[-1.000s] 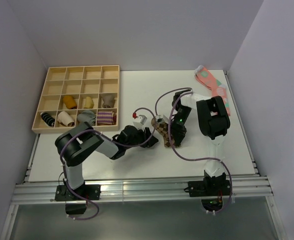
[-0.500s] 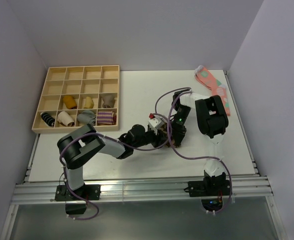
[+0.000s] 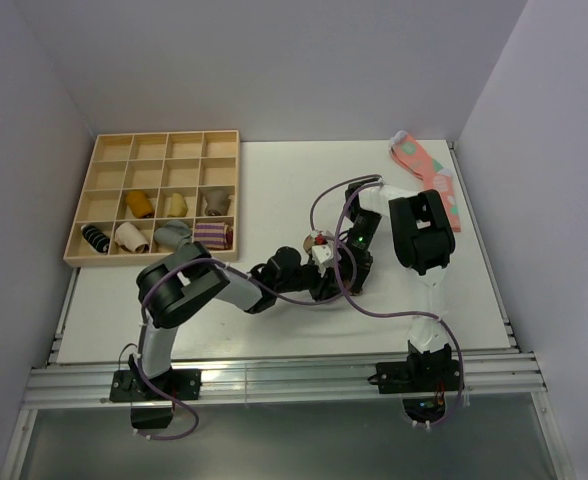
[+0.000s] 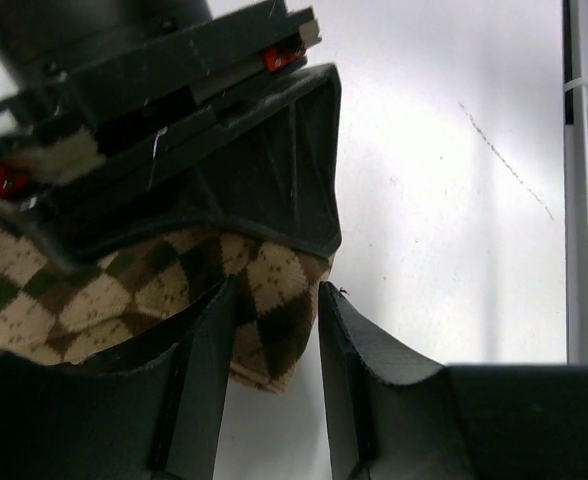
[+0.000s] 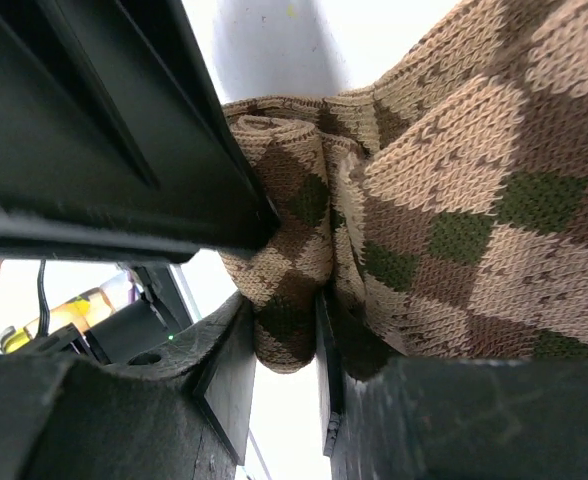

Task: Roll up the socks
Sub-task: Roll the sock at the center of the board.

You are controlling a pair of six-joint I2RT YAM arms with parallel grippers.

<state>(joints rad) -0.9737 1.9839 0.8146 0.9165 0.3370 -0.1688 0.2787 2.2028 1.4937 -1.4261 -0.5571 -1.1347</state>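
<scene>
The tan-brown argyle sock (image 5: 444, 200) is bunched between both grippers near the table's middle. In the top view the two grippers almost hide it. My right gripper (image 5: 282, 310) is shut on a folded edge of the sock, which is pinched between its fingers (image 5: 229, 370). My left gripper (image 4: 276, 290) faces the right one and is closing on the sock's end (image 4: 269, 310), with its fingers (image 4: 209, 380) on either side. In the top view the left gripper (image 3: 324, 277) and the right gripper (image 3: 346, 270) meet tip to tip.
A wooden compartment tray (image 3: 86, 205) at the back left holds several rolled socks, among them a purple-striped one (image 3: 211, 236). Pink socks with teal spots (image 3: 424, 165) lie at the back right. Cables loop over both arms.
My left arm has reached right, bringing its gripper onto the sock held by the right gripper. The sock, visible from above a second ago, is now covered. The right arm has barely moved.
</scene>
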